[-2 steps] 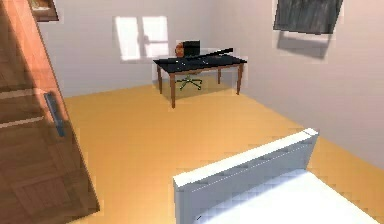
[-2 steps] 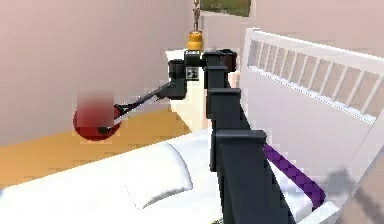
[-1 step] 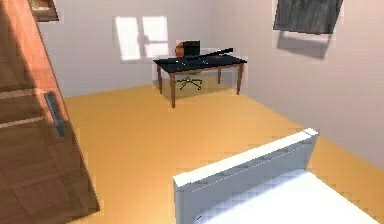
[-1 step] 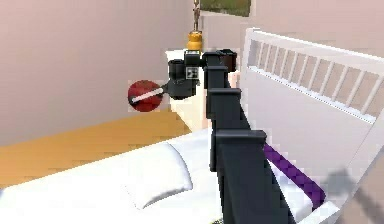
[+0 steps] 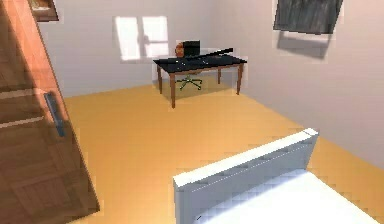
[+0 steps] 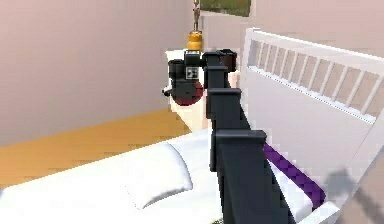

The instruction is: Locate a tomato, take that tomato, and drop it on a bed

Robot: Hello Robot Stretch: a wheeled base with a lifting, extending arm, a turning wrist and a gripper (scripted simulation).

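Drop step, judged. Arm (image 6: 236, 140) reaches over bed (image 6: 85, 192). Dark-red blob (image 6: 190, 98) at 6 o'clock of gripper (image 6: 173, 82). Finger spread and hold: cannot tell. Next: release above bed.

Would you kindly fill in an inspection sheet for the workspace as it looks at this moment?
Surface: bed with a white sheet, white pillow, purple blanket and white slatted headboard.
Job's things: a dark red round thing, possibly the tomato, at the hand.
Clutter: a yellow-orange thing beyond the hand, beside the headboard.
Grippers: hand at the arm's far end, near the bed's head end; cannot tell whether it holds anything.
Cables: nothing seen.
Surroundings: wooden door, dark-topped desk, orange floor.
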